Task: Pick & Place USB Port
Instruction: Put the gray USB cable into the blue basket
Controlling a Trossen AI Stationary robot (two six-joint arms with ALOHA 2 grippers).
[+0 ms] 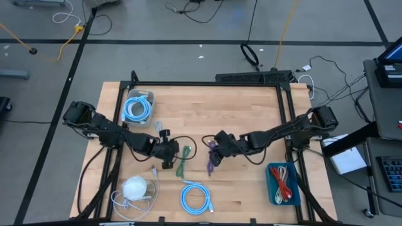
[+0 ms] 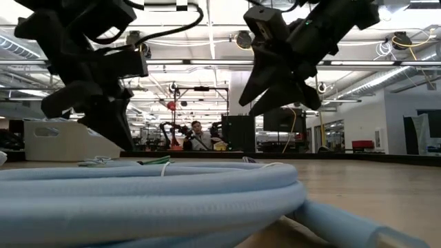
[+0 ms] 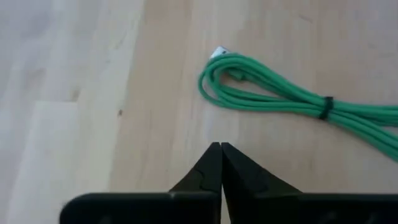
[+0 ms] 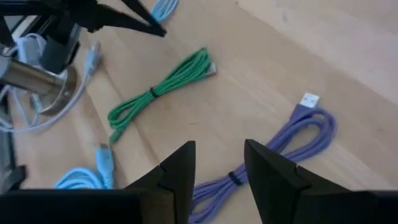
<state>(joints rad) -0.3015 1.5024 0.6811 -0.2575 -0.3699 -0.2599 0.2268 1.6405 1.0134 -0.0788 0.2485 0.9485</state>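
Note:
A purple USB cable (image 1: 211, 158), bundled with a tie, lies flat on the wooden table beside a green bundled cable (image 1: 183, 160). My right gripper (image 1: 217, 149) hovers open above the purple cable (image 4: 297, 134), whose plug end (image 4: 309, 99) points away from the fingers. The green cable (image 4: 160, 88) lies farther off in the right wrist view. My left gripper (image 1: 168, 156) is shut and sits just left of the green cable (image 3: 280, 96); its fingertips (image 3: 221, 148) point at bare wood short of the cable's loop.
A grey tray with a light blue cable (image 1: 138, 108) sits far left. A blue bin of red cables (image 1: 284, 183) stands at the near right. A light blue coil (image 1: 196, 197) and a white cable with a round white piece (image 1: 134, 188) lie near the near edge.

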